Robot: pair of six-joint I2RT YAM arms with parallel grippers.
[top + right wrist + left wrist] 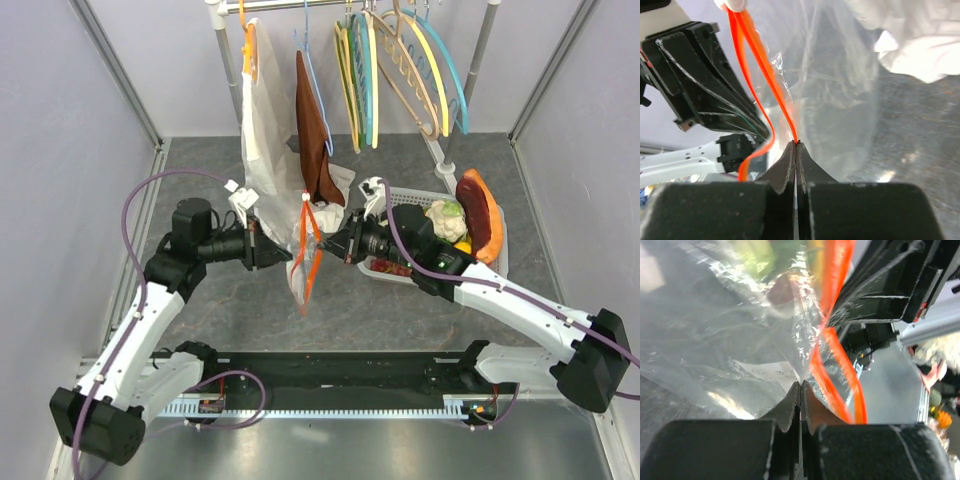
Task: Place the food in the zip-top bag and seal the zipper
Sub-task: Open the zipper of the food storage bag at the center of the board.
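While the two grippers, left and right, face each other above the worktop's middle, both pinch the one bag hanging between them, the left clamped on clear plastic beside the zipper, the right clamped on the zipper itself. One basket by the right edge holds one cauliflower, two long pieces, one dark red and one orange, and smaller yellow and red bits; green and dark-red blurs show through the bag, whether inside it I cannot tell. At the far edge one rack carries one white garment, one brown one and overlapping bare hangers, both garments just behind the bag.
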